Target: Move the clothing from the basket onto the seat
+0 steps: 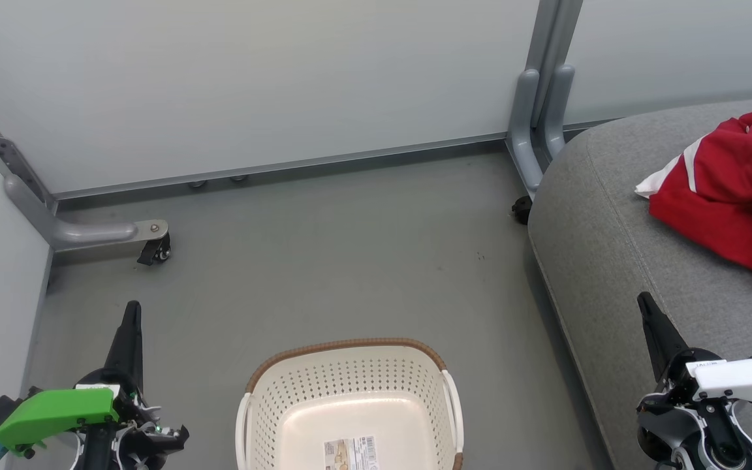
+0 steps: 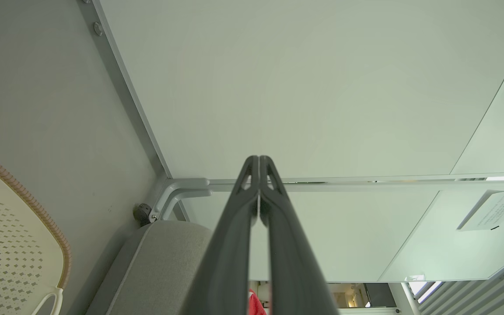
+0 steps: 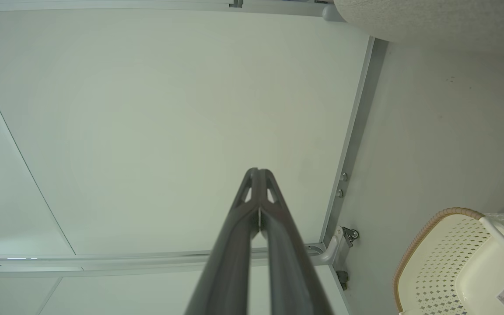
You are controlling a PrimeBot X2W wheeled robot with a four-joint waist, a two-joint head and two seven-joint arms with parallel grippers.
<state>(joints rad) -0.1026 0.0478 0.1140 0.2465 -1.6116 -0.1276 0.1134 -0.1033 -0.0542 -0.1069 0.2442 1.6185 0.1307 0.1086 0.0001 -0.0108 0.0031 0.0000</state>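
Both my left gripper and right gripper are clenched on nothing beside the basket, and the clothing lies far right on the seat, nearer the right gripper.

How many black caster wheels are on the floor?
2. One black caster wheel under the curved grey metal foot at the left; the other is below the grey corner post, beside the grey fabric seat. More may be hidden behind the seat.
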